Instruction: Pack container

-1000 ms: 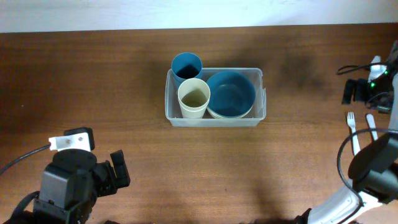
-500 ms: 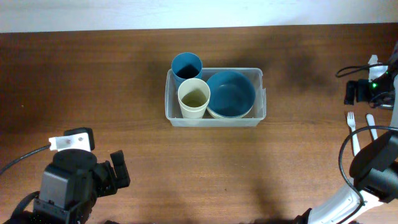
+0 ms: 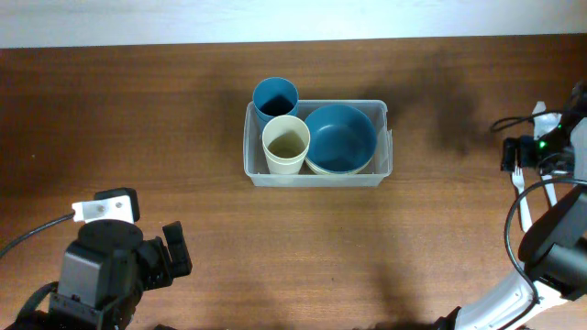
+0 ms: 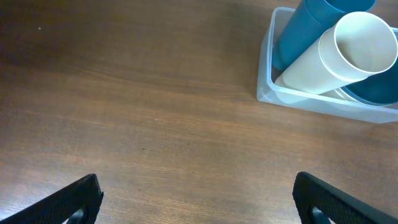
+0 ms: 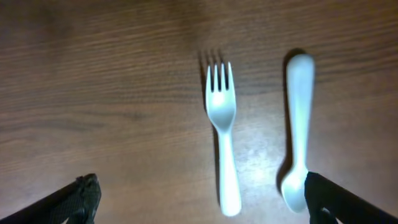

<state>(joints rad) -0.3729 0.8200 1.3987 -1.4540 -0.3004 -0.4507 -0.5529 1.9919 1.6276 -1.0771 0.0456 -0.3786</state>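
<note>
Fingers spread, right gripper [image 5: 202,200] hangs over the white fork [image 5: 222,146], spoon [image 5: 297,130] beside; next, pinch the fork for the container [image 3: 316,179]. Left gripper [image 4: 196,193] likewise spread.

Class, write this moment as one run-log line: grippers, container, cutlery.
left gripper: open, empty | right gripper: open, over white fork and white spoon | container: holds blue cup, cream cup, blue bowl

The left wrist view crops the container's [image 4: 323,102] right end and the blue cup [image 4: 311,31] inside it. Well right of the container, the right arm [image 3: 559,234] overlaps the fork [image 3: 522,206].
</note>
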